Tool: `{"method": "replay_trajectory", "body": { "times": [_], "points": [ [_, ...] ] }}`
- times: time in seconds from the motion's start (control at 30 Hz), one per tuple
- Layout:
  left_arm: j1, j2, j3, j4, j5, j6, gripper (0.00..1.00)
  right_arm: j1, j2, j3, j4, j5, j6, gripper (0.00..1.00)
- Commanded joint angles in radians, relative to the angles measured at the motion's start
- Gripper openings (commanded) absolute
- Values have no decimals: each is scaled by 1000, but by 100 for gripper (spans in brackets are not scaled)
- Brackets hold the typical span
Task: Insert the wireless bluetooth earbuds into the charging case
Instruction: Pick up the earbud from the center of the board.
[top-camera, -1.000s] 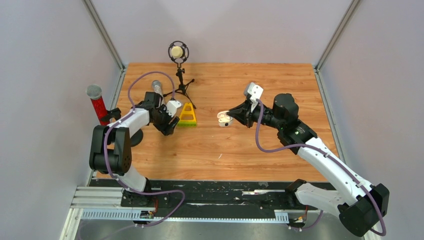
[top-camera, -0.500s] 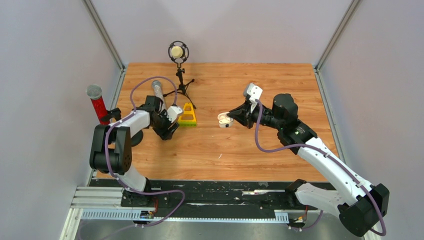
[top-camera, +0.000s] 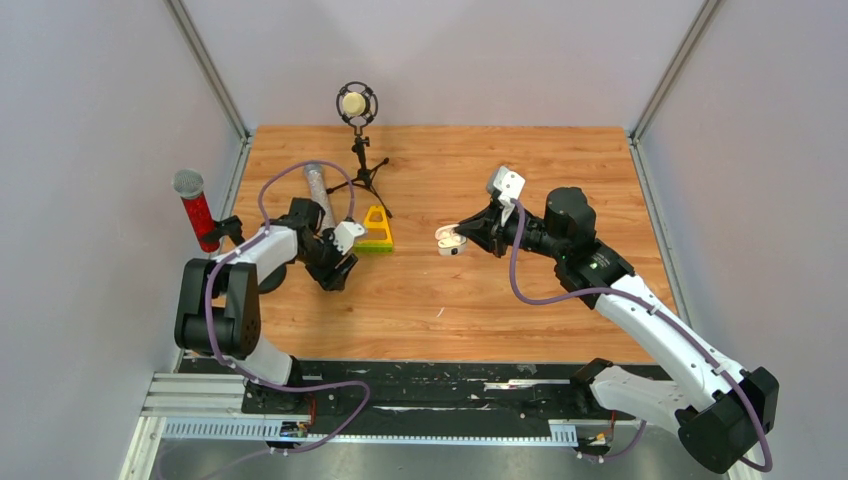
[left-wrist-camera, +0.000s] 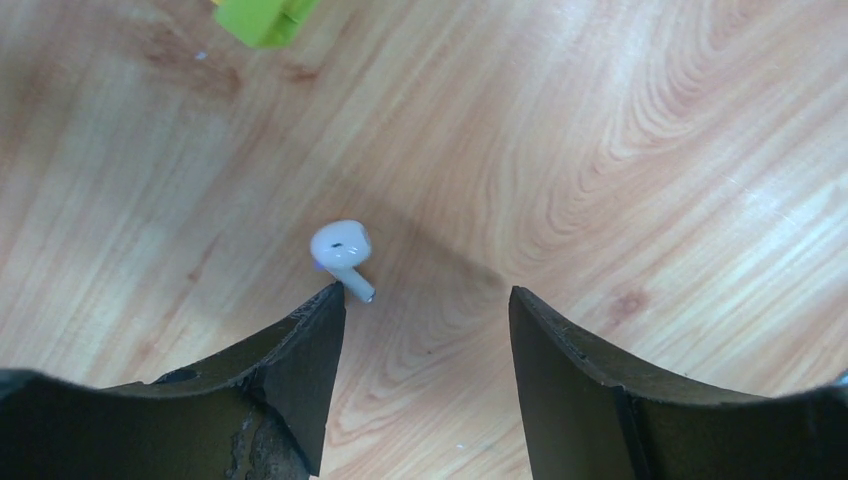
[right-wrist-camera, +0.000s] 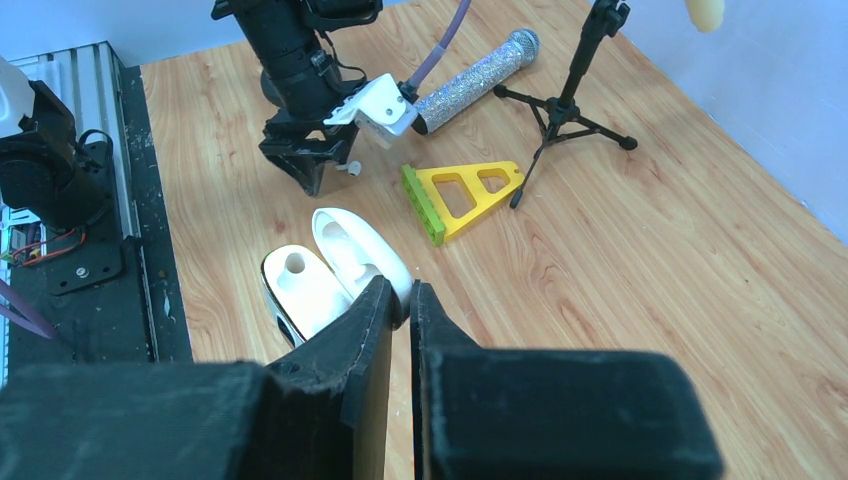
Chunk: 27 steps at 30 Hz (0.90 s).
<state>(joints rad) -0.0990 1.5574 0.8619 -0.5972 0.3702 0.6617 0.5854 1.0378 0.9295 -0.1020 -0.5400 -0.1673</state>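
One white earbud (left-wrist-camera: 340, 246) lies on the wood just beyond the left fingertip of my left gripper (left-wrist-camera: 425, 292). That gripper is open and low over the table, with nothing between its fingers; in the top view it (top-camera: 335, 272) is left of centre. The same earbud (right-wrist-camera: 352, 168) shows beside it in the right wrist view. A second white speck, seemingly another earbud (top-camera: 440, 313), lies nearer the front. The charging case (top-camera: 450, 240) stands open, its empty sockets (right-wrist-camera: 298, 280) showing. My right gripper (right-wrist-camera: 402, 290) is shut on the edge of its lid (right-wrist-camera: 360, 245).
A yellow and green triangular block (top-camera: 376, 230) lies between the arms. A glittery microphone (top-camera: 318, 185) lies behind the left arm. A small microphone on a black tripod (top-camera: 357, 150) stands at the back. A red microphone (top-camera: 195, 210) stands at the left edge.
My left gripper has come nearer the front edge and lower toward the earbud, its jaws slightly narrower. The right arm and the case have not moved.
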Motion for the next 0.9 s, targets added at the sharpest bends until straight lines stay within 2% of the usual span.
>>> {"method": "replay_trajectory", "body": {
  "times": [0.0,0.07,0.13,0.17,0.23,0.43,0.5,0.53,0.63,0.73,0.8,0.87],
  "points": [
    [-36,-58,-28,-107,66,95,67,-1,-19,20,17,5,-15,0],
    [-79,-70,-43,-122,58,110,66,-2,-19,22,18,5,-15,0],
    [-103,-76,-45,-94,47,65,65,-1,-19,20,17,5,-16,0],
    [-106,-76,-38,-48,22,-4,65,-2,-19,22,16,4,-15,0],
    [-89,-69,-12,-16,-6,-70,66,-2,-22,23,15,3,-14,0],
    [-13,-13,85,-91,-48,-82,64,-1,-25,21,13,4,-17,0],
    [1,15,132,-114,-63,-152,60,-1,-23,22,13,5,-18,0],
    [10,23,169,-121,-66,-236,59,-1,-22,21,13,7,-19,0],
    [15,21,210,-104,12,-401,58,-1,-16,21,13,10,-23,0],
    [16,28,203,-76,-32,-655,56,-1,-7,25,10,15,-25,0],
    [16,36,172,-64,-60,-734,52,-2,-3,24,8,12,-27,0],
    [15,35,141,-22,-61,-738,47,-1,1,24,8,9,-29,0]
  ]
}}
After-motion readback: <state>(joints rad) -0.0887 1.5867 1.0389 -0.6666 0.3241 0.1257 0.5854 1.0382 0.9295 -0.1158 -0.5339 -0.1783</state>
